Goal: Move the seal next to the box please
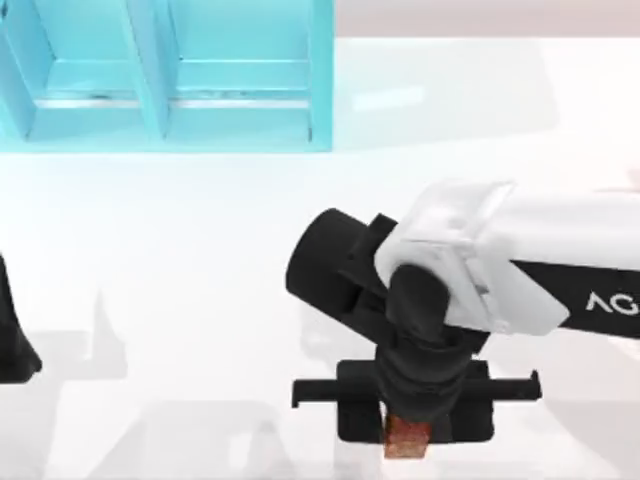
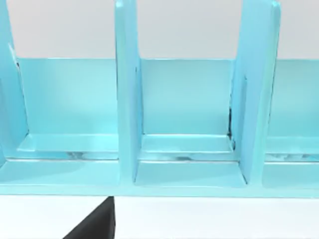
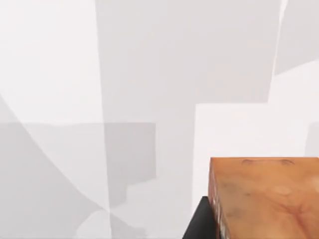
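The seal (image 1: 406,438) is a small reddish-brown glossy block near the table's front edge, a little right of centre. My right gripper (image 1: 408,428) reaches down over it, with black fingers pressed against both of its sides, so it is shut on the seal. In the right wrist view the seal (image 3: 264,199) looms large, with a black finger (image 3: 199,221) against its side. The box is out of view. My left arm (image 1: 14,335) is parked at the left edge of the table, and a dark part of it (image 2: 94,225) juts into the left wrist view.
A big teal open-fronted shelf unit (image 1: 165,75) stands at the back left, and its compartments (image 2: 189,124) face the left wrist camera. The white tabletop (image 1: 200,260) stretches between the shelf and the right arm.
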Controlling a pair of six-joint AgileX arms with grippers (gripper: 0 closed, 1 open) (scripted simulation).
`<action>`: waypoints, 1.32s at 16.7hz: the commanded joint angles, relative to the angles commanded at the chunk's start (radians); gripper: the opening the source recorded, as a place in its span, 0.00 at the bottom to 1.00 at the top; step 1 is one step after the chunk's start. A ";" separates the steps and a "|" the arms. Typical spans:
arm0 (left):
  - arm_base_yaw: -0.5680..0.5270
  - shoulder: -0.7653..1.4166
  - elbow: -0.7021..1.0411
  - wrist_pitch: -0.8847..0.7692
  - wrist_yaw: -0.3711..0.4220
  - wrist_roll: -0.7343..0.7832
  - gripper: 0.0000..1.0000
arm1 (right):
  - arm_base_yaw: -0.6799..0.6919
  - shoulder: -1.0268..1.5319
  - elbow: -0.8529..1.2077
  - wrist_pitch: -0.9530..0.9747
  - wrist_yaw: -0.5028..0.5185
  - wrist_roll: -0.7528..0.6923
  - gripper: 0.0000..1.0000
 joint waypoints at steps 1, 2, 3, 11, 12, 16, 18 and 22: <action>0.000 0.000 0.000 0.000 0.000 0.000 1.00 | -0.028 0.014 0.029 -0.019 0.000 -0.028 0.00; 0.000 0.000 0.000 0.000 0.000 0.000 1.00 | -0.064 0.032 0.067 -0.042 0.000 -0.064 0.00; 0.000 0.000 0.000 0.000 0.000 0.000 1.00 | -0.108 0.051 0.113 -0.069 0.000 -0.108 0.00; 0.000 0.000 0.000 0.000 0.000 0.000 1.00 | -0.580 0.232 0.559 -0.341 0.002 -0.578 0.00; 0.000 0.000 0.000 0.000 0.000 0.000 1.00 | -0.644 0.250 0.610 -0.372 0.002 -0.642 0.00; 0.000 0.000 0.000 0.000 0.000 0.000 1.00 | -0.840 0.300 0.772 -0.465 0.001 -0.838 0.00; 0.000 0.000 0.000 0.000 0.000 0.000 1.00 | -0.880 0.310 0.807 -0.486 0.000 -0.878 0.00; 0.000 0.000 0.000 0.000 0.000 0.000 1.00 | -0.884 0.311 0.810 -0.489 0.000 -0.883 0.00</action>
